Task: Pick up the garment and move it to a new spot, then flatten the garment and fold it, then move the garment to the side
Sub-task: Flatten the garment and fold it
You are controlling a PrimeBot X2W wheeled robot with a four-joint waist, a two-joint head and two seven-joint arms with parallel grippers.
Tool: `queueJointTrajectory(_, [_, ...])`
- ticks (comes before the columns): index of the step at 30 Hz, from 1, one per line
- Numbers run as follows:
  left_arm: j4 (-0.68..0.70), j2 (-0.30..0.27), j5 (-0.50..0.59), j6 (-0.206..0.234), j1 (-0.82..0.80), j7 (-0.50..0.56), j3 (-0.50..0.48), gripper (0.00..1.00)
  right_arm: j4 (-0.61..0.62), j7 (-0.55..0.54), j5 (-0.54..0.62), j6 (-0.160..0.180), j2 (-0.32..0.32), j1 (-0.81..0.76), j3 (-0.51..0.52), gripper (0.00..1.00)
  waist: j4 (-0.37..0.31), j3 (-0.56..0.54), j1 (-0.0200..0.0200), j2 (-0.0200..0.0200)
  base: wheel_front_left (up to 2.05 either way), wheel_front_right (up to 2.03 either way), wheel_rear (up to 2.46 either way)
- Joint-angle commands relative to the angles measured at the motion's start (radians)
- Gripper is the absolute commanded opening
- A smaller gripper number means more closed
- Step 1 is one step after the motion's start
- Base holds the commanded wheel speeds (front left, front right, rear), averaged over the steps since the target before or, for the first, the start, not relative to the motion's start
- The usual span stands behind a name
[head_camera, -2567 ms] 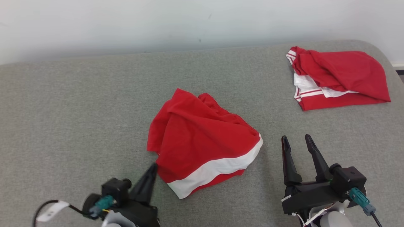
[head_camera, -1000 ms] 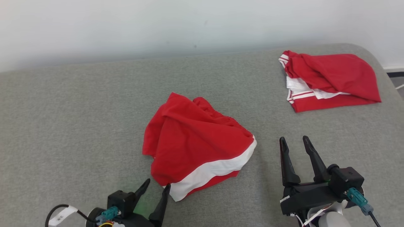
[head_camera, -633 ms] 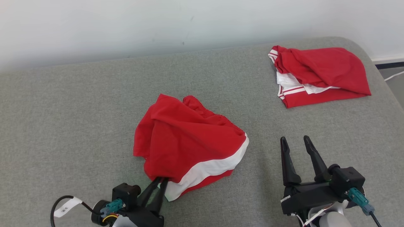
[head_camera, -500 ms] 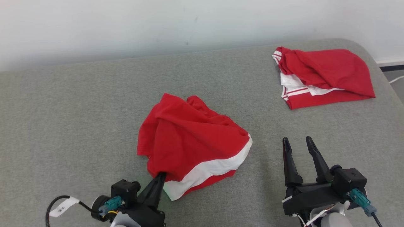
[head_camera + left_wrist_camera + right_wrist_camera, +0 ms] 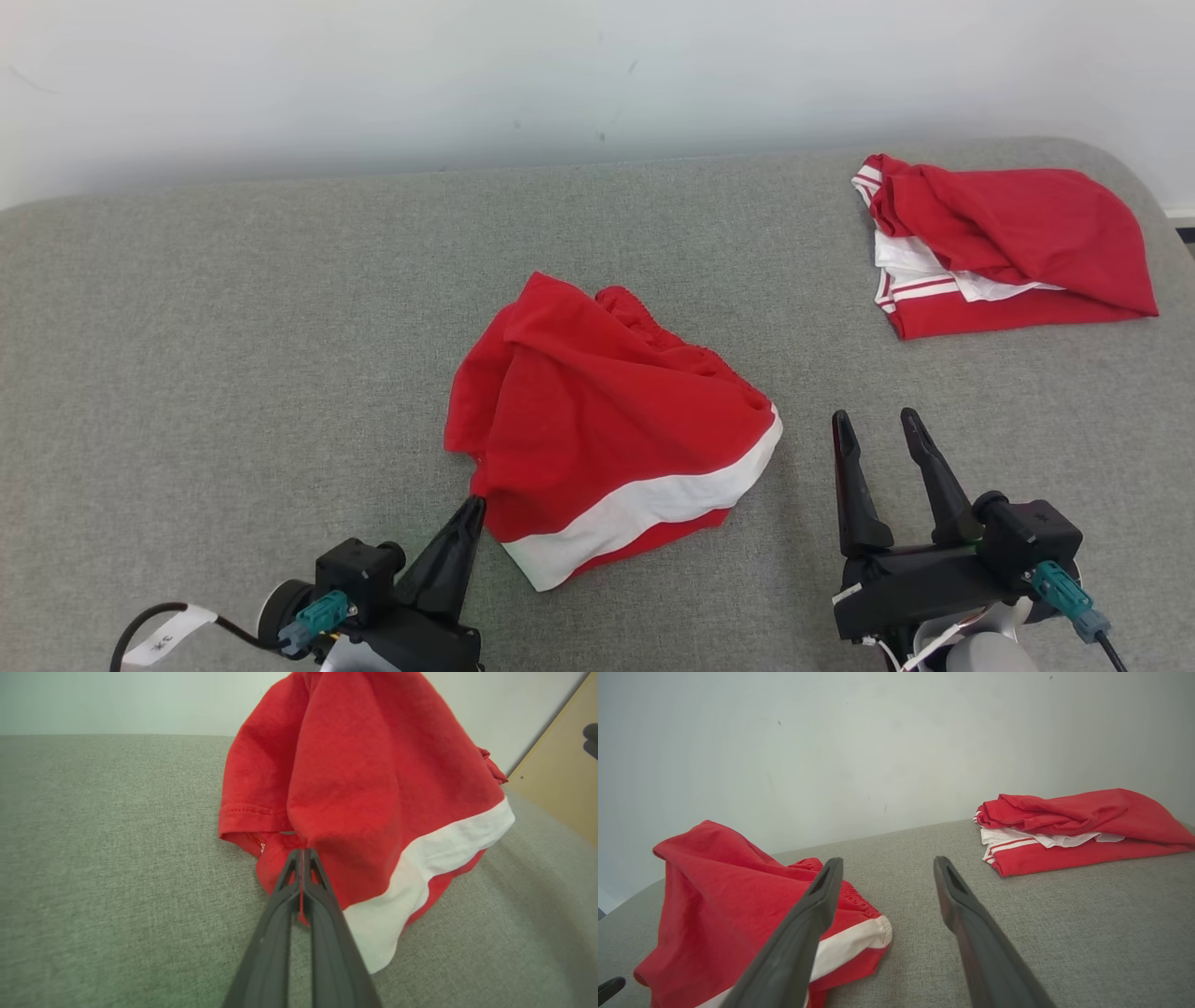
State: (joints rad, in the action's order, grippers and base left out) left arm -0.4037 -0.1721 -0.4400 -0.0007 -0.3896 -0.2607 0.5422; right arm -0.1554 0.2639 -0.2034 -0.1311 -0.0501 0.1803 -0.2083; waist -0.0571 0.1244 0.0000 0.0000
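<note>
Jersey (image 5: 1018,224) is way over at the far right back corner of the grey couch-like surface (image 5: 233,327), close to the wall (image 5: 373,75). It's folded into a flat-ish bundle, red layer on top w/ white fabric and red-and-white striped trim poking out at its left edge. No numerals visible from here. In the right wrist view the jersey (image 5: 1087,816) sits up and to the right of the fingers, well apart from them.

Neither hand is on it, tbh. Left gripper (image 5: 474,509) is at the near left, fingers pressed tight together on the near-left hem of a diff piece: the red shorts (image 5: 607,420) w/ a white band, crumpled in the middle of the surface (gathered elastic edge at the back, so prob shorts). Left wrist view shows the left gripper (image 5: 302,854) w/ a sliver of red pinched between the fingers and the red shorts (image 5: 364,765) bunched up beyond the tips.

Right gripper (image 5: 876,420) is spread apart w/ nothing in it, just right of the shorts, between them and the jersey but much nearer the shorts. It doesn't touch the surface.
</note>
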Motion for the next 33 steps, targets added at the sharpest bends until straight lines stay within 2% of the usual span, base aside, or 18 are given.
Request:
queueJointTrajectory(1, [0.003,-0.008,0.006,0.003,0.014,-0.005,-0.002,0.45,-0.004,0.001,0.005,0.001,-0.001,-0.003,0.003,1.00,0.000,0.000,0.0000,0.0000,0.00,0.00,0.00])
queueJointTrajectory(2, [0.003,-0.010,0.007,0.004,0.016,-0.005,-0.001,1.00,-0.005,0.001,0.006,0.001,0.000,-0.002,0.003,1.00,0.000,0.000,0.0000,0.0000,0.00,0.00,0.00])
queueJointTrajectory(13, [-0.029,-0.043,0.025,-0.005,-0.012,0.007,0.018,1.00,-0.009,0.001,0.001,0.001,0.000,0.008,-0.011,1.00,-0.023,0.000,0.0000,0.0000,0.00,0.00,0.00])
queueJointTrajectory(20, [-0.067,-0.067,0.038,-0.030,-0.055,0.020,0.040,1.00,-0.009,0.001,-0.003,0.001,-0.001,0.014,-0.020,1.00,-0.052,0.013,0.0000,0.0000,0.00,0.00,0.00])
queueJointTrajectory(26, [-0.109,-0.073,0.065,-0.074,-0.094,0.031,0.094,1.00,-0.007,0.001,-0.003,0.001,0.000,0.016,-0.021,1.00,-0.073,0.027,0.0000,0.0000,0.00,0.00,0.00])
queueJointTrajectory(27, [-0.109,-0.070,0.062,-0.077,-0.098,0.028,0.098,0.49,-0.006,0.001,-0.003,0.001,0.000,0.016,-0.020,1.00,-0.074,0.027,0.0000,0.0000,0.00,0.00,0.00])
queueJointTrajectory(28, [-0.109,-0.067,0.057,-0.081,-0.100,0.025,0.098,0.29,-0.006,0.001,-0.002,0.001,0.000,0.015,-0.018,1.00,-0.074,0.027,0.0000,0.0000,0.00,0.00,0.00])
queueJointTrajectory(29, [-0.110,-0.067,0.056,-0.083,-0.100,0.023,0.100,0.00,-0.005,0.001,0.000,0.001,0.000,0.012,-0.015,1.00,-0.072,0.026,0.0000,0.0000,0.00,0.00,0.00])
queueJointTrajectory(33, [-0.085,-0.069,0.058,-0.076,-0.098,0.016,0.097,0.00,-0.005,0.001,0.002,0.001,0.000,0.002,-0.009,1.00,-0.056,0.021,0.0000,0.0000,0.00,0.00,0.00])
